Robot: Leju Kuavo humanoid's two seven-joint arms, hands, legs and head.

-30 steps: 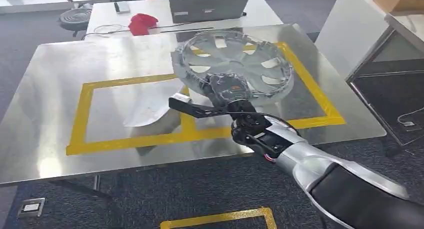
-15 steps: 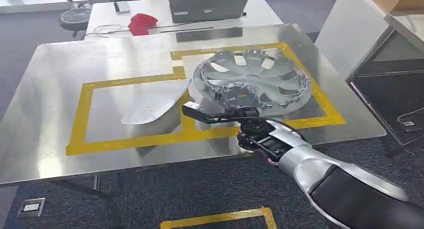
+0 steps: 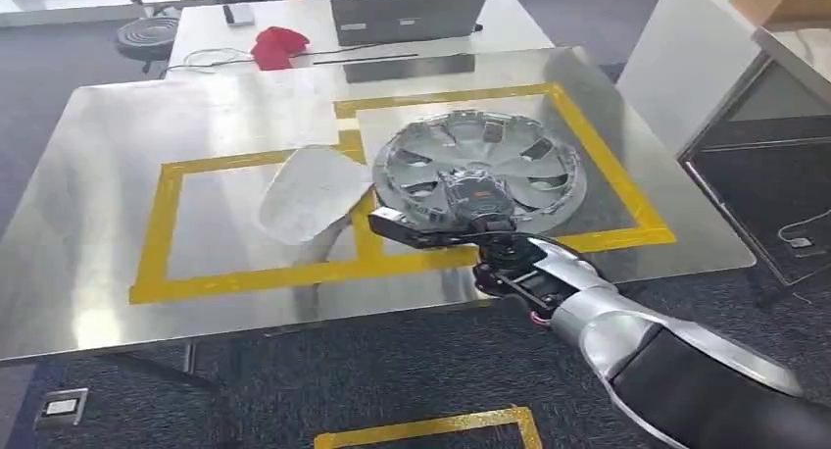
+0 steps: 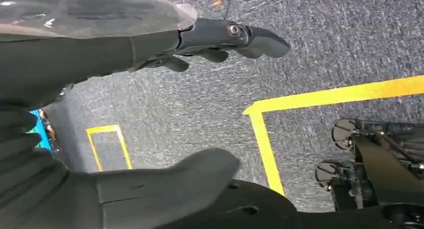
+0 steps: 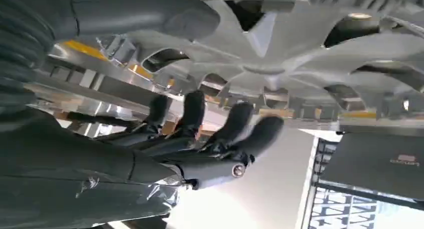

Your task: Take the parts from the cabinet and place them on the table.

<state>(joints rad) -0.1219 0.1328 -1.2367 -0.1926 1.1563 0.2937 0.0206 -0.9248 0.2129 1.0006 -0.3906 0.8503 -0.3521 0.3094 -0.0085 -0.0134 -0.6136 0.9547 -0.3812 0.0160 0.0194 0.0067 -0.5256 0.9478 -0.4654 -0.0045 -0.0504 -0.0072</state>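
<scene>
Steel table point(image 3: 118, 273) w/ yellow tape frames, on grey carpet. Wheel cover point(image 3: 490, 155) sits in the right frame; right hand point(image 3: 461, 209) is open over its near rim. Left hand point(image 4: 210, 39) hangs over the floor, fingers apart, holding nothing.

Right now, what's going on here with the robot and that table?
The robot's right hand is open over the near rim of a silver wheel cover, which rests in the right yellow-taped box on the metal table. The right wrist view shows the thumb and the fingers spread apart. A pale, curved part lies in the left taped box. The left hand hangs open above the carpet, holding nothing.
</scene>
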